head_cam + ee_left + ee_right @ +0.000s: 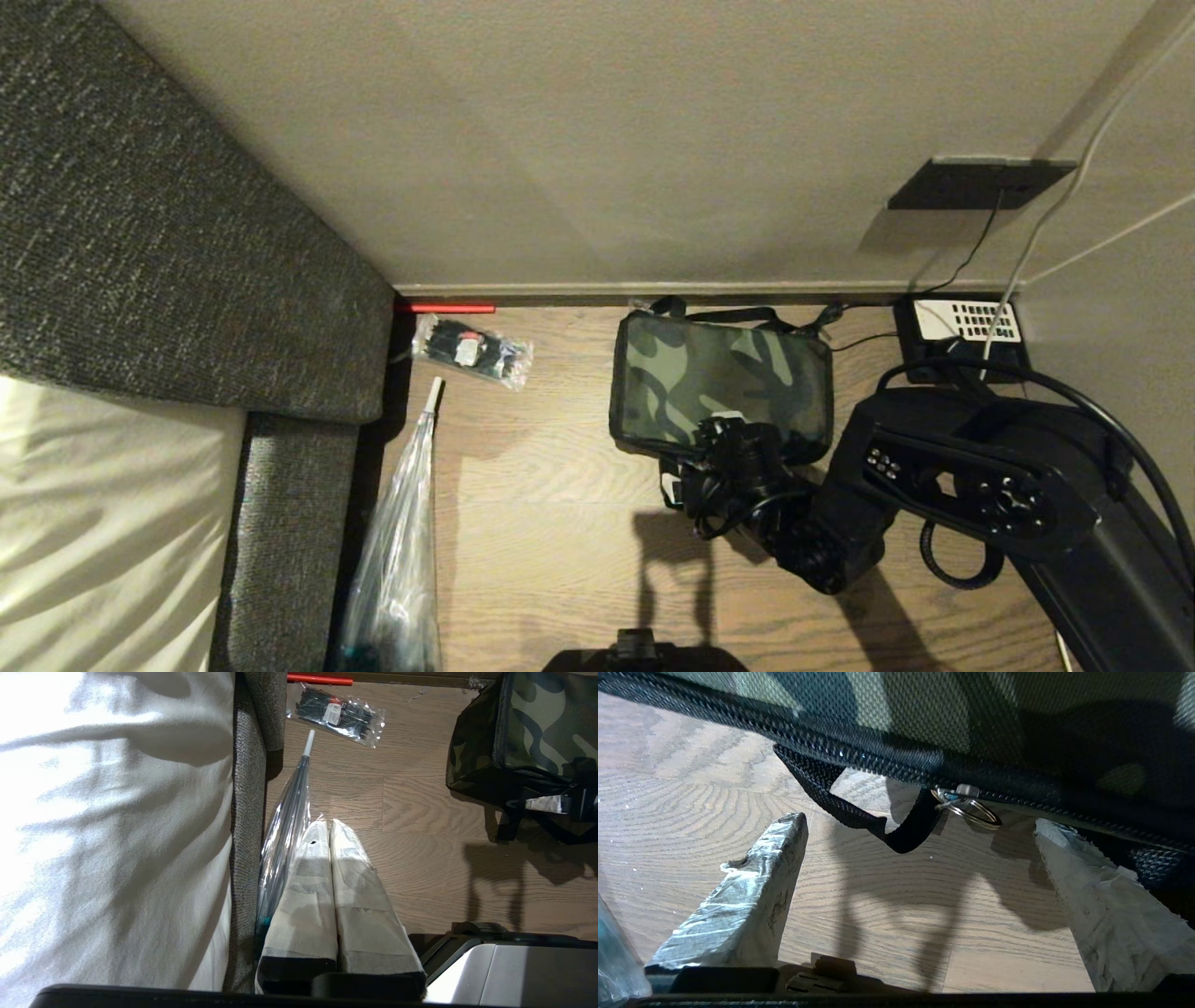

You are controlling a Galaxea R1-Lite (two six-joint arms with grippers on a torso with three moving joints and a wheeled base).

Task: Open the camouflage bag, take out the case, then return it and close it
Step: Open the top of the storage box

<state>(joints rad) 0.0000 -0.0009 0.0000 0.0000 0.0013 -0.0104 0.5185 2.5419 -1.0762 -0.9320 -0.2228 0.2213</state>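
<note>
- Head view: you see the camouflage bag (721,389) lying shut on the wooden floor (541,523), close to the far wall, with a black telephone (962,336) just to its right and a small clear packet (473,350) well off to its left. Your right gripper (738,443) sits at the bag's near edge. No case shows, so judge it as inside the bag; the opening step is in hand.
- Left wrist view: your left gripper (329,828) hangs parked beside the bed (117,826), fingers pressed together on nothing, next to a clear-wrapped umbrella (285,826). The bag stands well away to the right.
- Right wrist view: your right gripper's taped fingers (752,896) stand wide apart and hold nothing. Between them, just ahead, hang a black strap loop (859,812) and the zipper ring (971,809) under the bag's black trim.
- Next move, as a judgement: ease forward until the ring lies between the fingers, then close on it and draw it along the zip.
</note>
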